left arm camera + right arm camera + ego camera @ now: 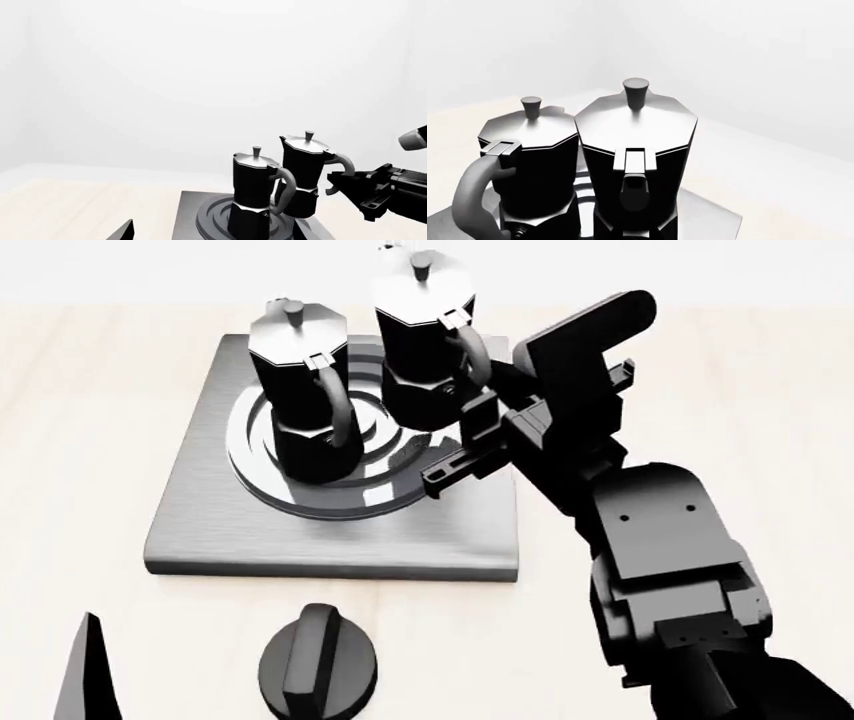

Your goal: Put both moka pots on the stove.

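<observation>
My right gripper (461,440) sits at the right-hand moka pot (424,340), at its handle side. In the head view one black finger (461,462) reaches low toward the burner rings and the other sits up against the pot's handle, so the jaws look parted, with the handle between them; they hold the pot by it. The left wrist view shows the same gripper (340,182) with its tips right at the curve of that handle, holding it. The right wrist view looks straight down the handle hinge of this pot (637,165), and the jaws themselves do not show there.

This pot is held upright just above the stove (214,530), over the far right part of the ring burner. The left-hand moka pot (304,390) stands upright just beside it, nearer the burner's middle, its handle turned toward me. In the right wrist view this left-hand pot (534,160) looks very close to the other; whether they touch I cannot tell.

The stove lies flat on the pale wooden surface (80,390). In front of it, nearer to me, a short black round knob (320,665) rests on the surface, well apart from the pots.

Of my left gripper I see only a black pointed sliver (91,670) at the lower left of the head view, and two dark tips, wide apart, in its own wrist view; its jaws are parted.
</observation>
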